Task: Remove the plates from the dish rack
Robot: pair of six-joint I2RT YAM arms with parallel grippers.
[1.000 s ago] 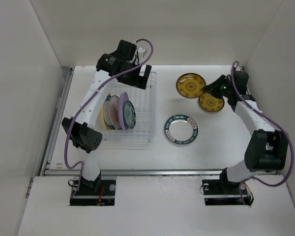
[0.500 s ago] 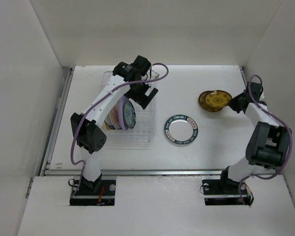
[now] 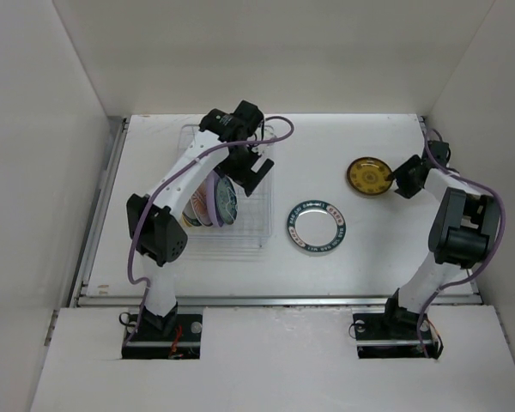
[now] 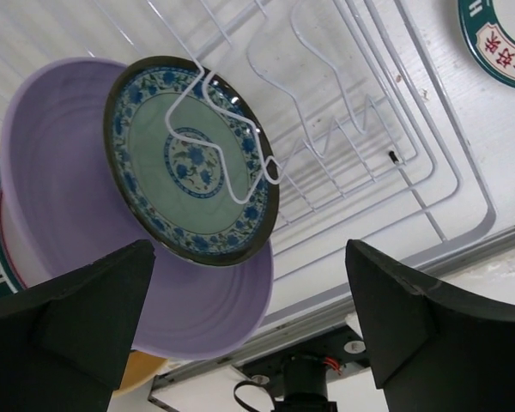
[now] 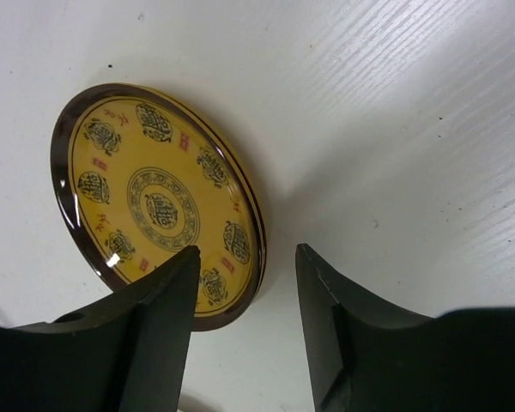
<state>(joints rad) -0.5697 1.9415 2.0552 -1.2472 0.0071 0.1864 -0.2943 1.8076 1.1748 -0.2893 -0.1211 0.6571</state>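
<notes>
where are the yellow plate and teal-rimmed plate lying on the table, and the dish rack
yellow plate (image 3: 366, 176), top view, centre
teal-rimmed plate (image 3: 316, 228), top view, white middle
dish rack (image 3: 245, 225), top view, bare near wires

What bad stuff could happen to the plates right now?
1. The open left pincer hangs near the blue-green plate, which stands right in front of the lilac plate. A wire of the dish rack crosses its face. A grab might snag that wire or knock both plates.
2. The open right pincer sits at the rim of the yellow plate, so moving away might shove it.
</notes>
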